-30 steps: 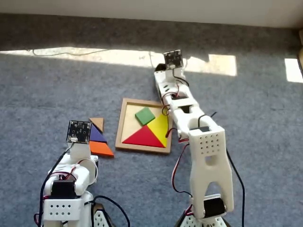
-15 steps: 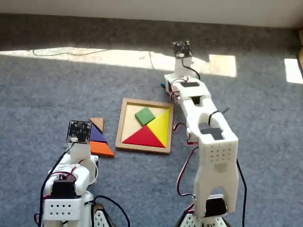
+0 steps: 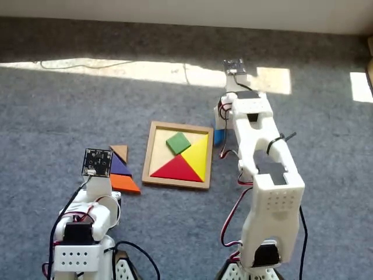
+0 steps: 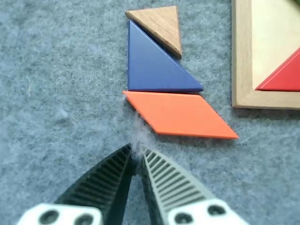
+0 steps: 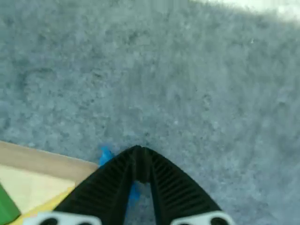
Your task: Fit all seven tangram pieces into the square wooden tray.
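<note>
Right claw [image 5: 140, 160] closed on the blue piece [image 3: 219, 137], held just outside the tray [image 3: 149, 153] edge. The piece is best turned flat and aligned with the tray's free corner before release.

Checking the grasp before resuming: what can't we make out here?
1. Blue piece: outline unknown. High view: right arm covers most of it. Right wrist view: right gripper covers it, slivers show.
2. Whether that gripper grips the blue piece: cannot tell, either view.
3. Tray: cut off by the frame edge in both wrist views.
</note>
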### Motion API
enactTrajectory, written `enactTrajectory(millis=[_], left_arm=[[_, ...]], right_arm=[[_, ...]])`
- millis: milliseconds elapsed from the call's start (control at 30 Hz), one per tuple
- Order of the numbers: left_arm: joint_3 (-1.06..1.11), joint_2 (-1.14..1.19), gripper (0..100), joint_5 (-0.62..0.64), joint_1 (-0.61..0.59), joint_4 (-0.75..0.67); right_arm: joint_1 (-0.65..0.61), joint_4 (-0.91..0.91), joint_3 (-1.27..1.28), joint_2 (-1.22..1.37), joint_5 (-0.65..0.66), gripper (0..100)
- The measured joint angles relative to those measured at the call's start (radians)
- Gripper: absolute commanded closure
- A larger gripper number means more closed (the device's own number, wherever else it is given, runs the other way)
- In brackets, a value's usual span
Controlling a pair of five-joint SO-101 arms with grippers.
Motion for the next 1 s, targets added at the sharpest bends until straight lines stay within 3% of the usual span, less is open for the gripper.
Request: enactTrajectory(millis=[467, 700, 1000], left_arm=[[0.0, 0.0, 99, 0.0, 0.0, 0.0], [0.0, 0.0, 99, 0.0, 0.0, 0.0], [0.0, 0.0, 99, 0.0, 0.0, 0.0]], right_arm=[[-0.002, 0.224, 0.0, -0.239, 0.0, 98.2], [-0.003, 0.321, 0.0, -0.269, -0.026, 82.9], [-0.084, 0.324, 0.011, -0.269, -0.094, 82.4]])
